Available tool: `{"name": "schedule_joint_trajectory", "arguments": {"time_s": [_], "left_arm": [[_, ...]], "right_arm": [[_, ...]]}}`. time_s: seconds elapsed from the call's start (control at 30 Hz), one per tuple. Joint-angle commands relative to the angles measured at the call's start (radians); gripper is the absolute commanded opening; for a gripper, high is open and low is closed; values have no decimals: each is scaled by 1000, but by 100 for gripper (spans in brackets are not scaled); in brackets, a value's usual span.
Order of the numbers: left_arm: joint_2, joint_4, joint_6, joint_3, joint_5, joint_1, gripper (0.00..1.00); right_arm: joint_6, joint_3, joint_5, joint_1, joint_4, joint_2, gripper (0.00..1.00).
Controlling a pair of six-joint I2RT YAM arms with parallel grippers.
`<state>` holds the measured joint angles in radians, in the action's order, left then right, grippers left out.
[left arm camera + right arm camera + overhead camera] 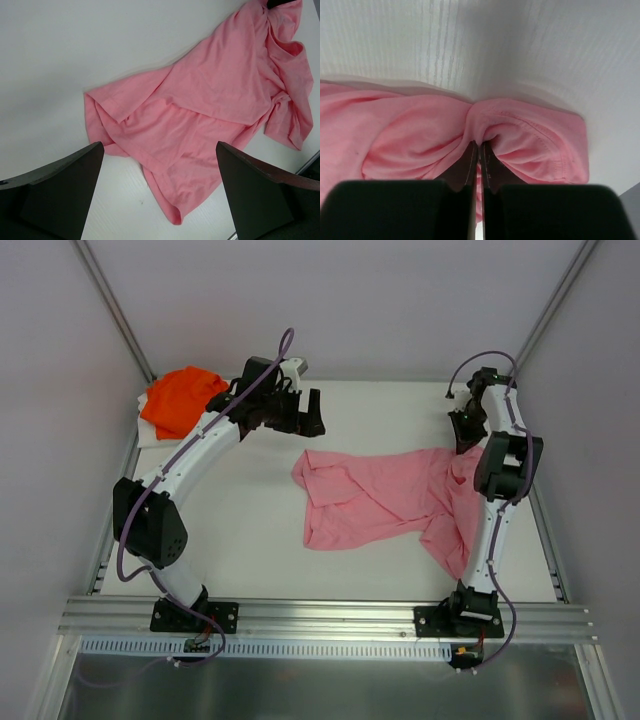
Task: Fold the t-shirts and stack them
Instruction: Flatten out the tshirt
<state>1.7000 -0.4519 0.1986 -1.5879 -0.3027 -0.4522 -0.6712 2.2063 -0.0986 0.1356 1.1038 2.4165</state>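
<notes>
We see the right gripper [479, 147] closed tight on the pink t-shirt [410, 125]. Its two fingers [465, 167] stand almost together, and a bunched fold of the cloth is pinched between their tips. A stitched hem curves just to the right of the tips. From this pinch the cloth spreads out to both sides of the gripper and lies on the white worktop [530, 45].

In the top view the pink t-shirt [380, 495] is crumpled and not folded. It reaches from the right gripper [466, 440] toward the left, to about the middle of the worktop [250, 510], and one part of it runs along the right arm [495, 510] toward the near edge.

The left gripper [305, 415] is open wide and holds nothing. It hangs over bare worktop, apart from the cloth. In its own wrist view the pink t-shirt [200, 100] lies ahead of the left gripper [157, 150], seen between its two dark fingers [65, 190] and beyond them.

The orange t-shirt [180, 398] is a loose heap in the far left corner. It lies to the left of the left gripper, close beside that arm's wrist, and well apart from the pink one.
</notes>
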Motion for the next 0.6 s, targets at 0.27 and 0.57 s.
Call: {"name": "schedule_joint_trajectory", "arguments": {"time_s": [0.27,0.57], "left_arm": [[-3,-10,13,-29,19,-6,99],[-8,48,15,25,-13,-6,99]], "right_arm": [[27,-65,20,65,79,-164,0],[-27,-408,50,212,120,-554,0]]}}
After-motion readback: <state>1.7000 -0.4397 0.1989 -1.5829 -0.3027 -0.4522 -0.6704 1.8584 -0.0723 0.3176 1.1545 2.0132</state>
